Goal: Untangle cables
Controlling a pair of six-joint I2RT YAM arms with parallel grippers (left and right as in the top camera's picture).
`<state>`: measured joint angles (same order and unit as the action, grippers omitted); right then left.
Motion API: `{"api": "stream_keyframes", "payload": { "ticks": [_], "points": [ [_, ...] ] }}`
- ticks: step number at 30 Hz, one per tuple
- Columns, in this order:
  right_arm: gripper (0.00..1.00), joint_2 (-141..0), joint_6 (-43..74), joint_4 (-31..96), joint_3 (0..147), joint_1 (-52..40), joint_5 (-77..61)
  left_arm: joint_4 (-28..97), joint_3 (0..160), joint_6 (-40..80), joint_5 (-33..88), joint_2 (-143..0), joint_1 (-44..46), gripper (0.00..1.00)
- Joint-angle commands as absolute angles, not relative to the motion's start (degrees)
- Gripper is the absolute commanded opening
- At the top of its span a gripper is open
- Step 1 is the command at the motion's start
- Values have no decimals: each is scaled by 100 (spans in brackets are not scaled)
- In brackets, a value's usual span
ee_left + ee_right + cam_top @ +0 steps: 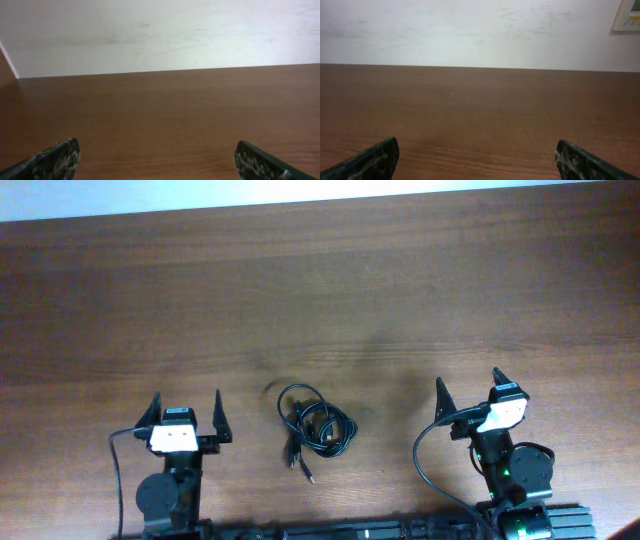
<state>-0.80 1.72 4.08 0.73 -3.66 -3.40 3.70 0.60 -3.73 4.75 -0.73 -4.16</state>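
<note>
Looking down on a broad wooden table [320,290], with both arms sitting low at the near edge, left arm [168,485] and right arm [512,465], wrists aimed out across the wood. Left gripper [186,401] is spread wide, holding nothing. Right gripper [468,381] is the same, and each wrist view shows only bare wood between the fingers. Between the two, touching neither, lie the cables [315,425]: one small looped bundle, plug ends trailing toward the near edge. It's centred, I'd say, so either arm can reach.

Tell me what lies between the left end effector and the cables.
Only bare table separates the left end effector from the cables, seen overhead.
</note>
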Motion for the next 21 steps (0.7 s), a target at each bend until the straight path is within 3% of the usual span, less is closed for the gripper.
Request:
{"api": "stream_keyframes", "payload": {
  "ticks": [1, 13, 21],
  "points": [
    [99, -21, 198, 425, 32, -325, -252, 355, 117, -482, 775, -30, -440, 99],
    [99, -21, 198, 425, 32, -325, -250, 1144, 1299, -484, 886, -416, -440, 99],
    [99, -21, 198, 425, 32, -325, -252, 1153, 2196, -484, 1723, -1669, -440, 99]
  ]
}}
